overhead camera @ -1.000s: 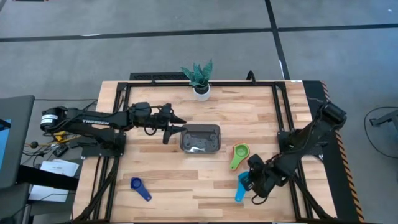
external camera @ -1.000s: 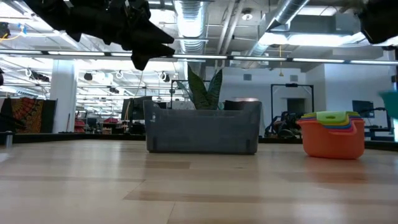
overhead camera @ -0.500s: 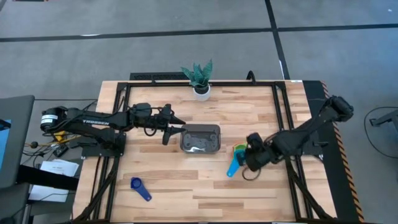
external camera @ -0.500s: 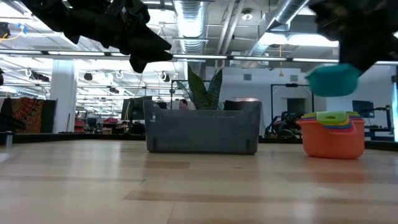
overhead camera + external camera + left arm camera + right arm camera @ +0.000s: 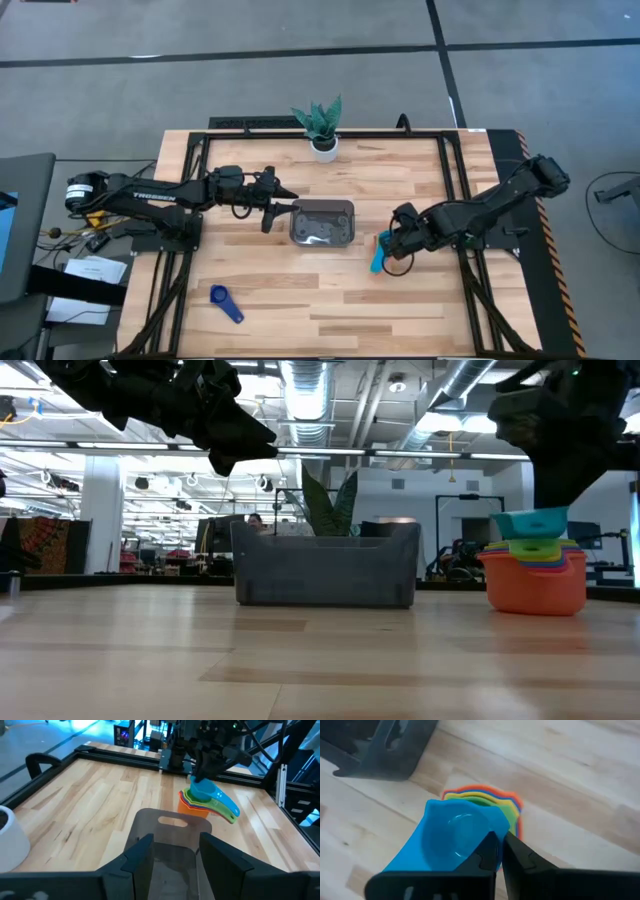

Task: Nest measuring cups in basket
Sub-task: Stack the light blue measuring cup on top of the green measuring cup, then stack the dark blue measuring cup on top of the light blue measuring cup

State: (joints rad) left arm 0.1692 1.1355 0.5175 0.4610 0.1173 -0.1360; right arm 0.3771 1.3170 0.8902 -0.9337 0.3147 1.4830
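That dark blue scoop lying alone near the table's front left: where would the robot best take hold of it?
Probably by its flat handle, coming straight down from above. The dark blue measuring cup lies flat on the table with its handle stretched out from the round bowl, and nothing crowds it, so a tool could likely close across the narrow handle. The left tool waits by the basket.
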